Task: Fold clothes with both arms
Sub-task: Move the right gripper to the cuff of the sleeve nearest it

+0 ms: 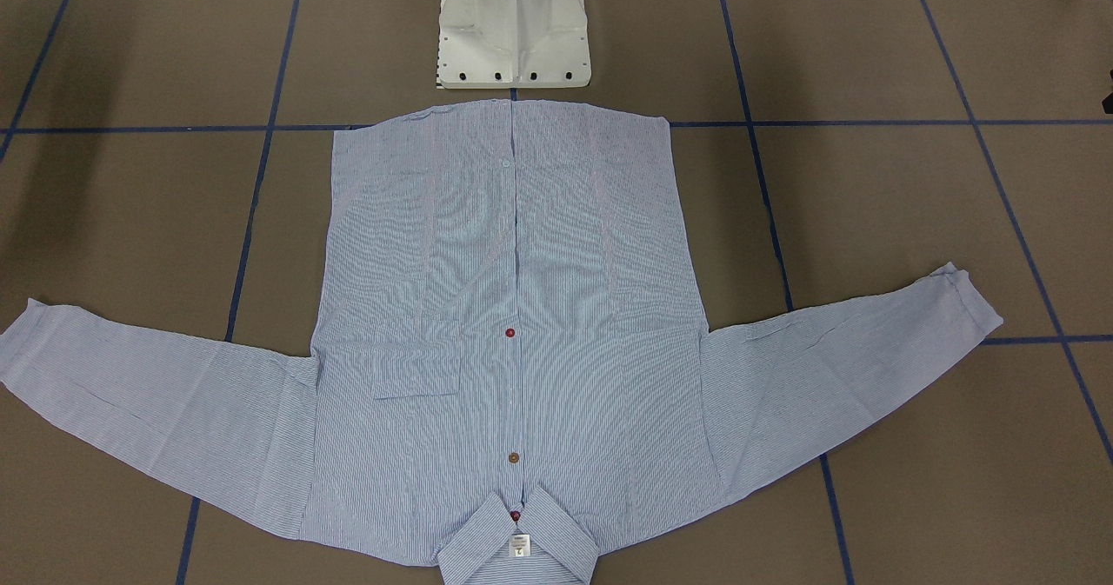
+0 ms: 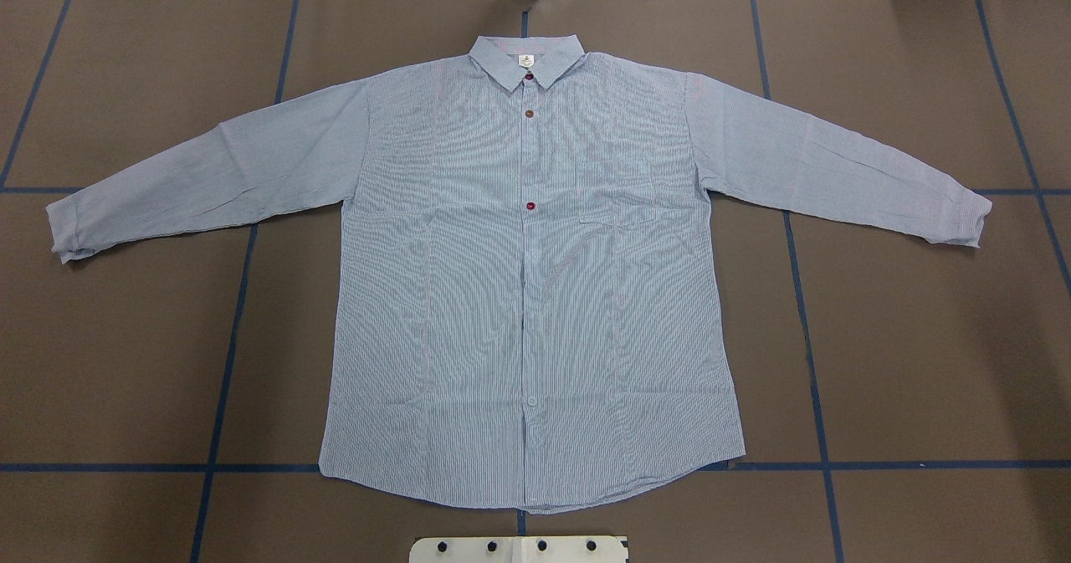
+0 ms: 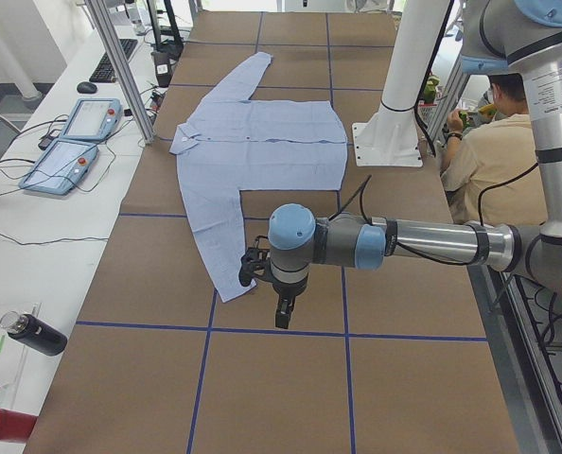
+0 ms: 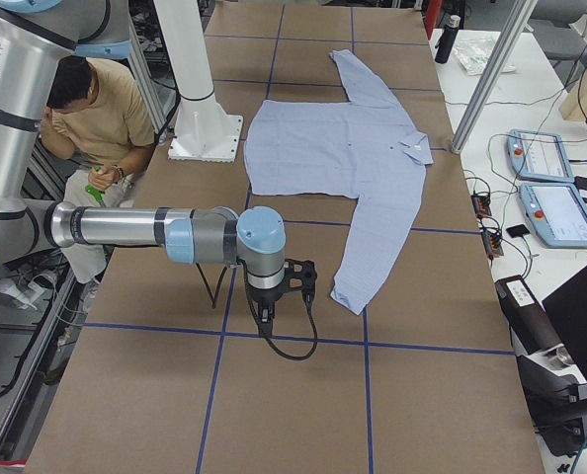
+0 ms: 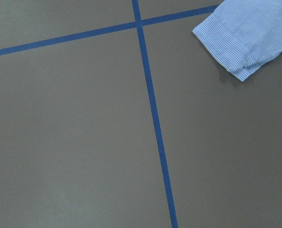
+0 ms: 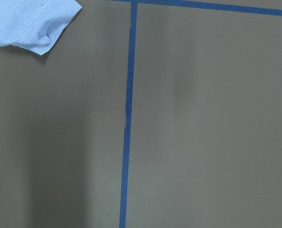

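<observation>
Blue-taped brown table point(image 2: 920, 337) bears the flat shirt point(image 2: 535, 295) — left gripper point(image 3: 282, 317), right gripper point(image 4: 264, 316): jaws' state impossible to tell.

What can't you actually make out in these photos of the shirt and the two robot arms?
Left gripper and right gripper: shown only in the side views, small.
Neck label: its print is too small in every view.
Shirt: the wrist views catch only a cuff each; the frame edges cut off the rest.
Collar: clipped by the front-facing view's bottom edge.
</observation>
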`<state>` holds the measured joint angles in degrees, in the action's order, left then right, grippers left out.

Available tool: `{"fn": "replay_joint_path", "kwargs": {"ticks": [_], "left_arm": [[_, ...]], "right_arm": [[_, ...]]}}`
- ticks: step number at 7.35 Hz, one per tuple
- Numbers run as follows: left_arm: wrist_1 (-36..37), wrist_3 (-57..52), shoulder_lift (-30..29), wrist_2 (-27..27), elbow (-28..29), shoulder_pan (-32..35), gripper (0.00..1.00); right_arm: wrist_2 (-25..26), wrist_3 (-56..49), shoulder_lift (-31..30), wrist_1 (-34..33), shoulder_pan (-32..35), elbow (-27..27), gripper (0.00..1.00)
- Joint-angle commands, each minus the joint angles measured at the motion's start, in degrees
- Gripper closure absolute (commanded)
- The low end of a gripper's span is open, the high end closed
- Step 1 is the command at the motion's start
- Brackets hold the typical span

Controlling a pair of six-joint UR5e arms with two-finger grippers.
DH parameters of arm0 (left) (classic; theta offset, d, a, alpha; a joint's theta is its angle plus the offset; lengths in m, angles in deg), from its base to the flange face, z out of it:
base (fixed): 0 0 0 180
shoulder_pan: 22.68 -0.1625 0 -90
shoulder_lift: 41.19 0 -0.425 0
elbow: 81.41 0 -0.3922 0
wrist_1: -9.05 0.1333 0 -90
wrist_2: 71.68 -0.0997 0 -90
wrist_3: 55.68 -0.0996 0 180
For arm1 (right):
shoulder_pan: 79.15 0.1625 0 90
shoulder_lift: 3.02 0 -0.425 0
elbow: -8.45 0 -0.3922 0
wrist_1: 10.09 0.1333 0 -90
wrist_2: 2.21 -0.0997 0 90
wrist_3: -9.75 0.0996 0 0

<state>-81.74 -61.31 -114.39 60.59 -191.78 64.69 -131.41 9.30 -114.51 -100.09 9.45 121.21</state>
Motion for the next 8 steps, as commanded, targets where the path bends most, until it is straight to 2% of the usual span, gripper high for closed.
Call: {"fn": "replay_joint_path", "kwargs": {"ticks": [1,3,5,6,7,8], "left_arm": [[-1.4,-0.3,0.0,-0.1,-0.3,0.0,0.0],[-2.4,-0.1,0.0,-0.1,-0.4,0.0,0.0],[-3.8,0.5,-0.1,-0.5,-4.1,0.1,0.0],[-4.0,0.4,-1.2,-0.6,-7.4,0.4,0.0],[-4.2,0.6,-4.5,-1.4,-6.8,0.5,0.0],[-5.1,0.6,-8.1,-3.0,-6.0,0.7,0.0]], "right_arm": [[0.0,0.0,0.1,0.1,0.0,0.2,0.0],[-0.3,-0.1,0.3,0.3,0.0,3.4,0.0],[-6.6,0.3,1.5,1.7,0.0,3.8,0.0],[-9.7,0.8,3.2,9.6,0.0,3.4,0.0],[-9.7,1.0,5.2,15.3,0.1,1.2,0.0],[-10.0,1.0,6.2,17.5,0.1,-0.4,0.0]]}}
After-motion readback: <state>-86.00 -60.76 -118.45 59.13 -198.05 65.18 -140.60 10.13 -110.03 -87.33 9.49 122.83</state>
